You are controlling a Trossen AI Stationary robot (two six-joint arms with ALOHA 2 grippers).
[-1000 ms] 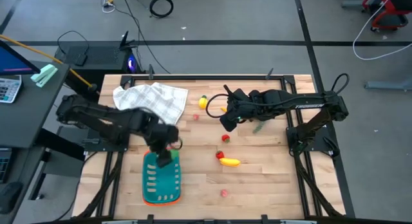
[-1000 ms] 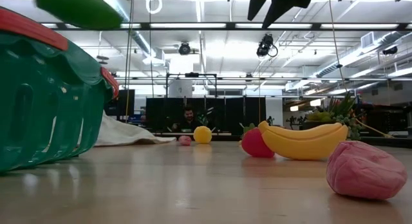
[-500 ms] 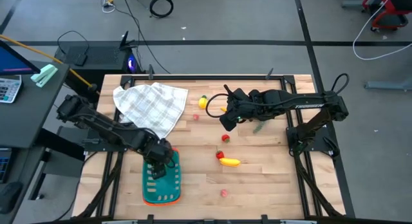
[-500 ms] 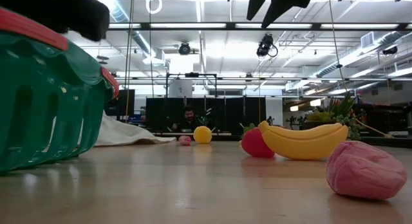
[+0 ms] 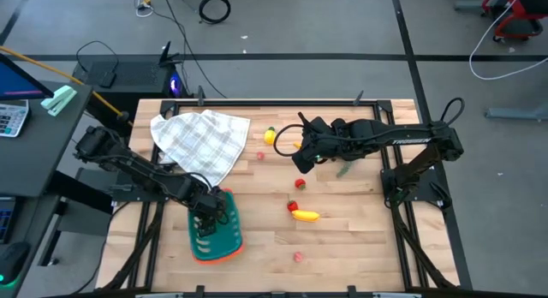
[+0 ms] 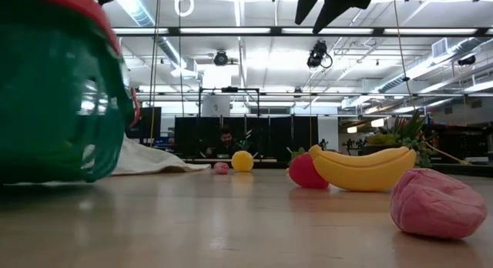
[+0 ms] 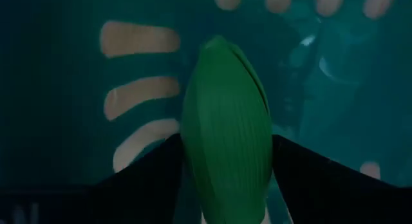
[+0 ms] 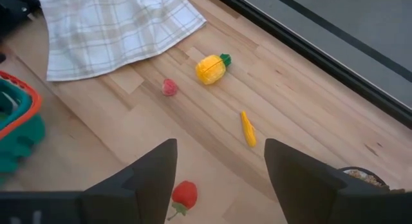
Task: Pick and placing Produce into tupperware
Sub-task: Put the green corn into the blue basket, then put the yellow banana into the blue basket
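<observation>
The teal tupperware point(image 5: 218, 238) with its orange rim sits tilted near the table's near-left; the low view shows it as tupperware point(image 6: 54, 91). My left gripper point(image 5: 205, 221) reaches down into it, shut on the green vegetable point(image 7: 225, 121). My right gripper point(image 5: 301, 163) hangs open above the table's middle, over a red strawberry point(image 8: 185, 195). On the wood lie the banana point(image 5: 306, 216) with a red piece point(image 5: 292, 205) against it, a yellow fruit point(image 8: 211, 68), a small orange piece point(image 8: 248, 129) and pink pieces point(image 8: 169, 87), point(image 5: 298, 257). My left gripper pinches the green vegetable's rear part point(image 7: 222, 185) between its two fingers point(image 7: 151, 169), coming from above into the tupperware. The vegetable's pointed end point(image 7: 219, 47) sticks out past the fingertips toward the slotted bottom. Whether it rests on the bottom cannot be told.
A white checked cloth point(image 5: 201, 135) lies at the far left, just beyond the tupperware. A green potted plant point(image 5: 342, 169) stands under my right arm. Bare wood lies between the tupperware and the banana point(image 6: 362, 168). A person sits far behind the table in the low view.
My left gripper has moved down and toward the near edge, carrying the green vegetable into the tupperware. The tupperware has tipped: its rim stands higher in the low view and it looks shorter from above.
</observation>
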